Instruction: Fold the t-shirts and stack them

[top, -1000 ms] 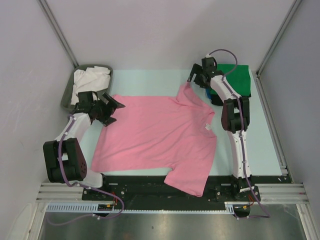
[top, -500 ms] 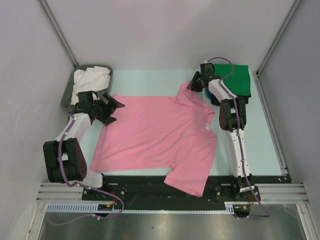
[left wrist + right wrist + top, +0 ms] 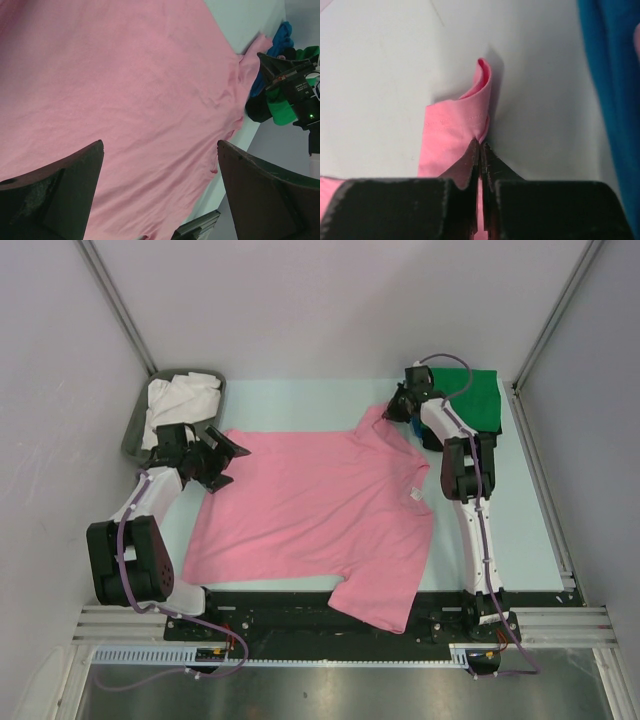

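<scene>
- The pink shirt lies spread flat on the table, with the green shirt beside its far sleeve.
- The right gripper is pinched together on that sleeve's hem.
- The left gripper hangs wide apart over the shirt's far-left corner.
- Likely step: gripping for the first fold. Next, the left gripper needs to clamp its corner.

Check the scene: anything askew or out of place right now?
The pink t-shirt lies skewed; its near sleeve spills off the table onto the black base rail. The right tool is shut on the far sleeve, whose tip curls up.
</scene>
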Robot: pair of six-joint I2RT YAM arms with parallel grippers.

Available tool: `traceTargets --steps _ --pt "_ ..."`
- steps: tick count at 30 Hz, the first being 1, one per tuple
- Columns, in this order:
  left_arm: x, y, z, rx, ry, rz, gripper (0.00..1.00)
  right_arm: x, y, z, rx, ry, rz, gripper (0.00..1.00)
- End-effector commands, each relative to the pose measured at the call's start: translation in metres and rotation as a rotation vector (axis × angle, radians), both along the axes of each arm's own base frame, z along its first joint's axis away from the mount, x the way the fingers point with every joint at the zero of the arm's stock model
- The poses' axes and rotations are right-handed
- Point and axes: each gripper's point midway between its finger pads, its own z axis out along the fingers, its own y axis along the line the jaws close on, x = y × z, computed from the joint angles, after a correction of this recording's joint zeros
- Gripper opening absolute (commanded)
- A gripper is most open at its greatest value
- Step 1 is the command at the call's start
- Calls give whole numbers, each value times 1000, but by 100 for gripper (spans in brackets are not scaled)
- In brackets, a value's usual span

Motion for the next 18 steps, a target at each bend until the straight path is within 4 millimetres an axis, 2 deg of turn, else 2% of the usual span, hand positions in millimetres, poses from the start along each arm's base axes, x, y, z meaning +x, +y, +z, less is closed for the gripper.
traceTargets --steps 1,2,3,4,5,7,9,11,12,14,18 --pt "0 -5 5 7 -32 -37 100 -4 -48 -7 -161 30 -53 1" --pt "0 -6 4 6 -30 -37 100 -3 -49 -5 -166 24 -48 27" --pt "1 -5 5 8 -33 -36 100 -2 -46 -1 -167 14 -35 43" --pt "1 -4 5 9 -33 -35 100 1 -45 4 -167 -1 -24 55" --pt "1 -4 4 9 -31 -35 100 2 -37 8 -150 -16 4 78" --pt "1 -4 4 17 -31 -35 100 8 -28 25 -132 -68 28 94" --pt "0 -3 3 17 -26 -32 100 12 -16 43 -125 -117 47 97" --pt "0 -4 3 19 -29 -36 100 15 -10 72 -140 -184 52 98" --pt "0 -3 3 20 -26 -33 100 16 3 86 -142 -222 70 99" --pt "0 -3 3 22 -25 -35 100 19 14 111 -155 -284 95 100" --pt "1 -2 5 23 -32 -37 100 17 49 142 -155 -354 172 100"
